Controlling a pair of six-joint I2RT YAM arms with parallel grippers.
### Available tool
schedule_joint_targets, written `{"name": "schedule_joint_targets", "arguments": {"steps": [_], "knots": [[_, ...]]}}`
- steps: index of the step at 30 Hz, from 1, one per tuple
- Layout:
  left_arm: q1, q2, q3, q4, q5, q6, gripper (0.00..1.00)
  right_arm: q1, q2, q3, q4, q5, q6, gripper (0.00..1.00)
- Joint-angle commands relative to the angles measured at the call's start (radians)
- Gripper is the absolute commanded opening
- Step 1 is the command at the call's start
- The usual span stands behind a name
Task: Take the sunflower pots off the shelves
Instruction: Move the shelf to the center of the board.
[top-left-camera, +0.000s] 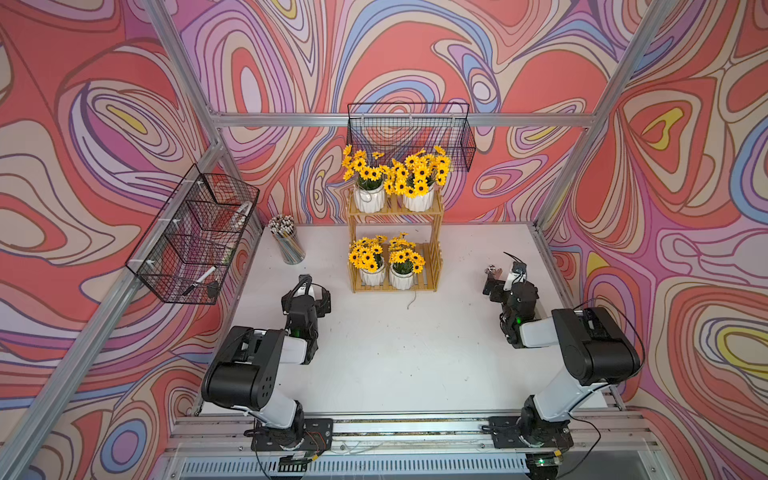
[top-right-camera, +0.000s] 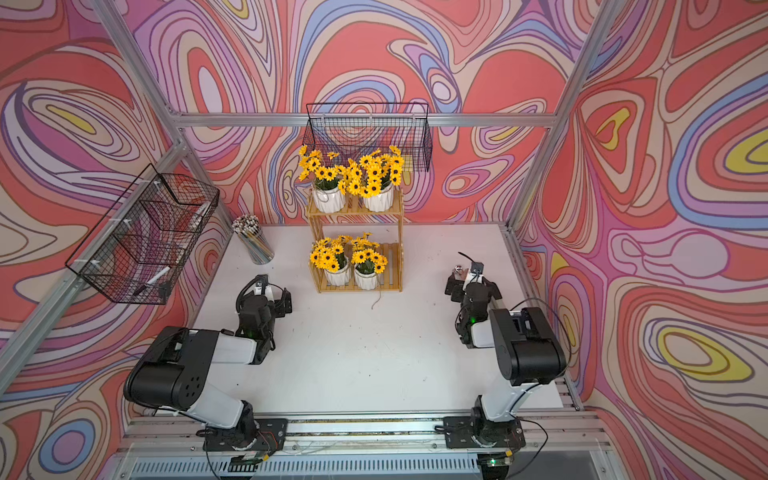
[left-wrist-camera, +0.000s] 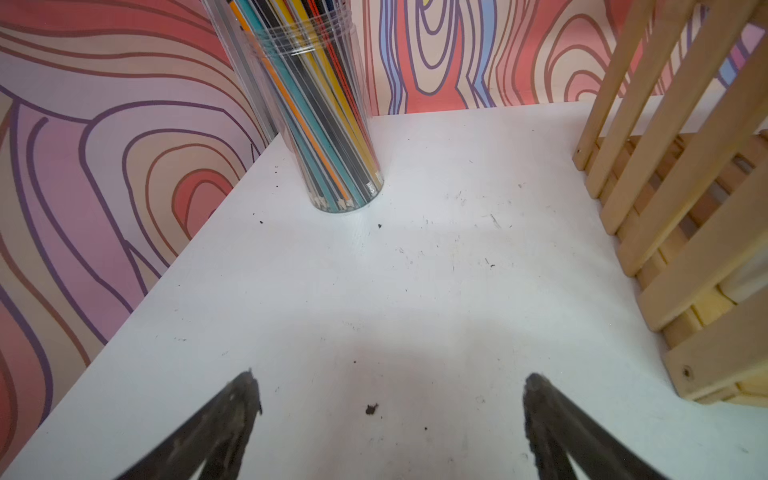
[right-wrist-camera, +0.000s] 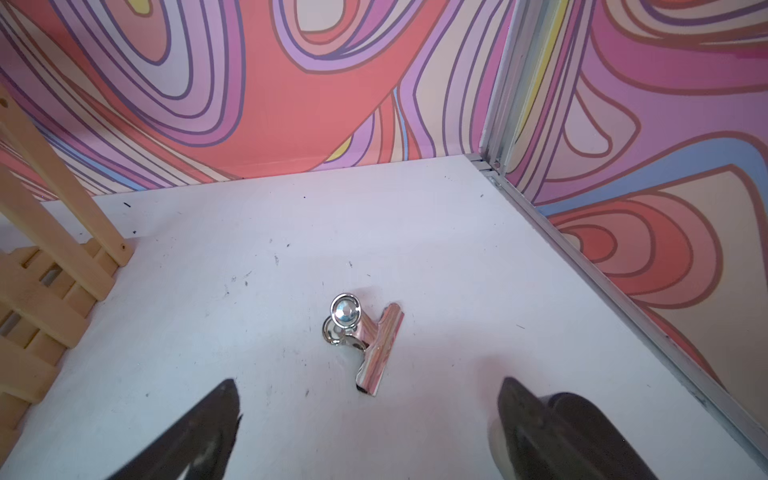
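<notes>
left gripper (left-wrist-camera: 390, 376) fingers spread, empty; right gripper (right-wrist-camera: 366, 381) same; lower sunflower pots (top-left-camera: 402, 279) half hidden under blooms.

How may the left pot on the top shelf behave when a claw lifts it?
Probably tippy: its flowers spread wider than the white pot. Glossy and ribbed, it may slip. It looks ceramic, so likely breakable if dropped.

Gripper (right-wrist-camera: 368, 381) agape (silver clip (right-wrist-camera: 370, 345) ahead).
</notes>
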Motion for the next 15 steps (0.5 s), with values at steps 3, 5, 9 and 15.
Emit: {"name": "schedule_joint_targets", "arguments": {"steps": [3, 5, 9, 15], "knots": [[0.007, -0.005, 0.007, 0.008, -0.011, -0.007, 1.0, -0.001, 0.015, -0.002, 0.002, -0.009, -0.003, 0.98], [0.006, -0.004, 0.007, 0.007, -0.009, -0.008, 1.0, 0.0, 0.015, -0.002, 0.003, -0.009, -0.003, 0.98], [0.006, -0.004, 0.008, 0.005, -0.009, -0.007, 1.0, 0.0, 0.015, -0.002, 0.004, -0.01, -0.003, 0.98], [0.006, -0.004, 0.007, 0.005, -0.01, -0.007, 1.0, 0.0, 0.015, -0.003, 0.002, -0.015, -0.001, 0.98]]}}
